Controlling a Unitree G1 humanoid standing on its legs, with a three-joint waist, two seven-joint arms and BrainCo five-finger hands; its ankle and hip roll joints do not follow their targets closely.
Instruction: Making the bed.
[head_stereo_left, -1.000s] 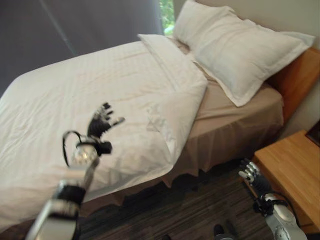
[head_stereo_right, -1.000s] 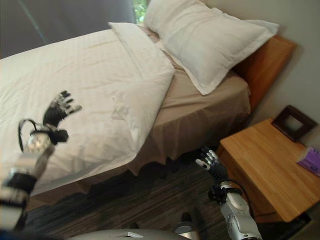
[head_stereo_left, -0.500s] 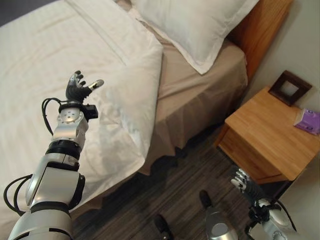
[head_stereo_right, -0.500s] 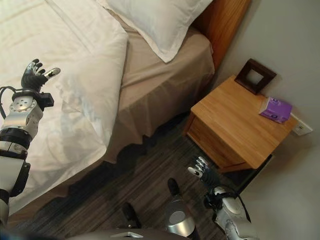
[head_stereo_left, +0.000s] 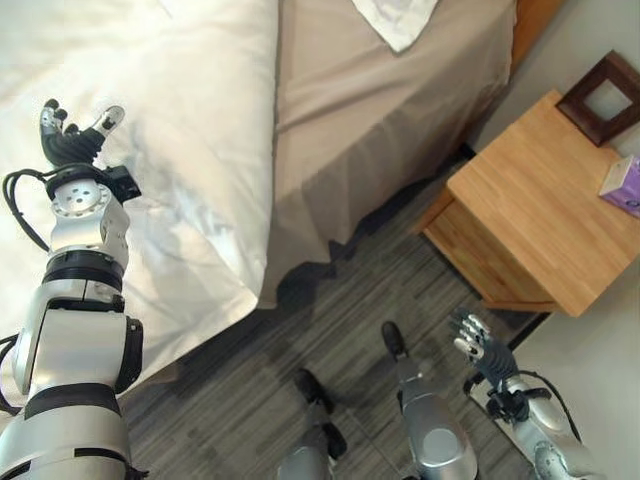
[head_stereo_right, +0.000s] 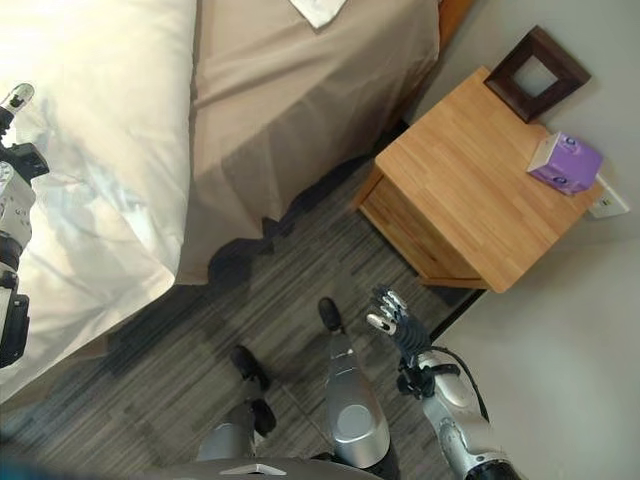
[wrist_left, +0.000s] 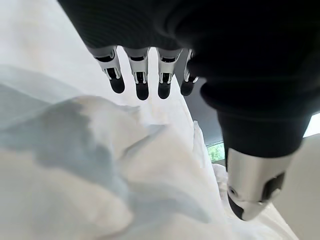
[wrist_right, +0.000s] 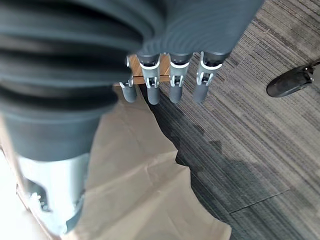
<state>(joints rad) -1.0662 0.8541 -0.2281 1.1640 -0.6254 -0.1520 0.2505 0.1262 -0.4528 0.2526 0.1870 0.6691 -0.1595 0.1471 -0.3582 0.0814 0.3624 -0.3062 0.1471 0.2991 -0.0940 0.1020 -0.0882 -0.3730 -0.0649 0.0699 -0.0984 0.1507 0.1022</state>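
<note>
A white duvet (head_stereo_left: 170, 120) covers the bed's left part, its corner hanging over the bedside. Beside it lies the bare beige sheet and bed skirt (head_stereo_left: 380, 110), with a white pillow corner (head_stereo_left: 395, 20) at the top. My left hand (head_stereo_left: 72, 140) is raised just over the rumpled duvet (wrist_left: 100, 175), open, with its fingers (wrist_left: 137, 82) straight and nothing in them. My right hand (head_stereo_left: 480, 345) hangs low over the floor, open and holding nothing. Past its fingers (wrist_right: 172, 80) shows the beige skirt (wrist_right: 145, 190).
A wooden nightstand (head_stereo_left: 540, 200) stands right of the bed against the wall. On it are a dark picture frame (head_stereo_left: 605, 95) and a purple box (head_stereo_left: 622, 185). Grey striped carpet (head_stereo_left: 300, 330) runs between bed and nightstand. A wooden headboard (head_stereo_left: 530, 20) shows at the top.
The camera has tipped downward, so the bed and nightstand slid up in the picture and more floor shows. Both hands stay open, the left over the duvet, the right low.
</note>
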